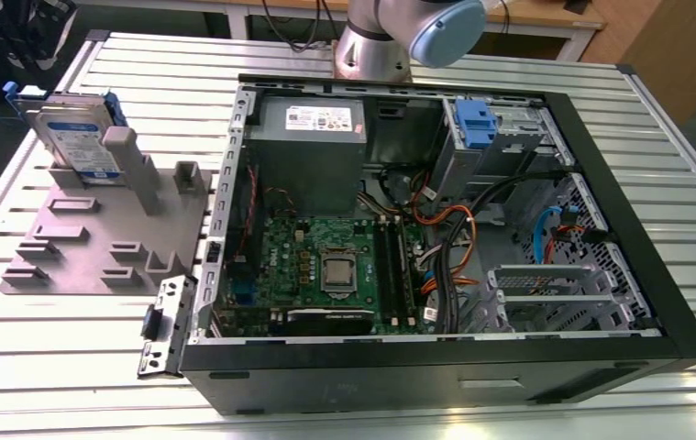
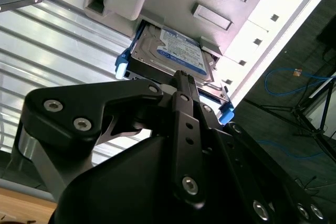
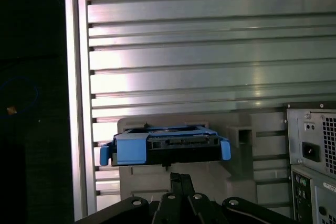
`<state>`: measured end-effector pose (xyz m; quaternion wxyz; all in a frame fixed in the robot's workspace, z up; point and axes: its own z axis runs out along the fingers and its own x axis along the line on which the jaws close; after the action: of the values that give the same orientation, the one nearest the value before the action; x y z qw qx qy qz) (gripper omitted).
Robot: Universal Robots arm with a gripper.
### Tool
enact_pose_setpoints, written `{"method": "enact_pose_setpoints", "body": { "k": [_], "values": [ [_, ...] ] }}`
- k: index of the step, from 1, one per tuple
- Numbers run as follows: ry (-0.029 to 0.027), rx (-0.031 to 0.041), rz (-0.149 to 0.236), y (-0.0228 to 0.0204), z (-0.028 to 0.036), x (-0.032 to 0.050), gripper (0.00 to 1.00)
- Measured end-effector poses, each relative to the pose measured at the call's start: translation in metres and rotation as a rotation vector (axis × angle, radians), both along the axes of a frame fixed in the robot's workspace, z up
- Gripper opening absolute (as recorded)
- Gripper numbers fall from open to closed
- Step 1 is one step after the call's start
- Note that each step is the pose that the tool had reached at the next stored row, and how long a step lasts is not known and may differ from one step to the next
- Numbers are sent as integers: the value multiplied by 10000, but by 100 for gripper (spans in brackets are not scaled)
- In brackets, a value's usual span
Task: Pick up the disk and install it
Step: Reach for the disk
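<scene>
The disk [image 1: 79,137] is a silver drive with a white-and-blue label in a bright blue carrier. It stands on edge in a slot of the grey holder [image 1: 79,247] on the exterior view's left. In both wrist views the disk [image 2: 178,51] [image 3: 165,148] lies just beyond my gripper's tips and apart from them. My gripper [image 2: 182,77] [image 3: 180,178] is shut, its black fingers pressed together with nothing between them.
An open black computer case [image 1: 446,229] lies on the slatted metal table [image 1: 641,147], with the motherboard, cables and a grey power supply [image 1: 311,124] inside. A blue tab [image 1: 476,124] sits on the grey drive cage at the back. The arm's base [image 1: 379,46] stands behind the case.
</scene>
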<state>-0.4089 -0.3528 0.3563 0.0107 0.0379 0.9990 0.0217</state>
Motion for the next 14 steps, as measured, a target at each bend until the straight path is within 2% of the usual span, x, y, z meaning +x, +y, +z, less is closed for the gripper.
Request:
{"method": "enact_pose_setpoints", "body": {
  "k": [8,14],
  "values": [
    [-2,0,0,3,-4,-11,11],
    [33,0,0,66,-29,-194,11]
  ]
}}
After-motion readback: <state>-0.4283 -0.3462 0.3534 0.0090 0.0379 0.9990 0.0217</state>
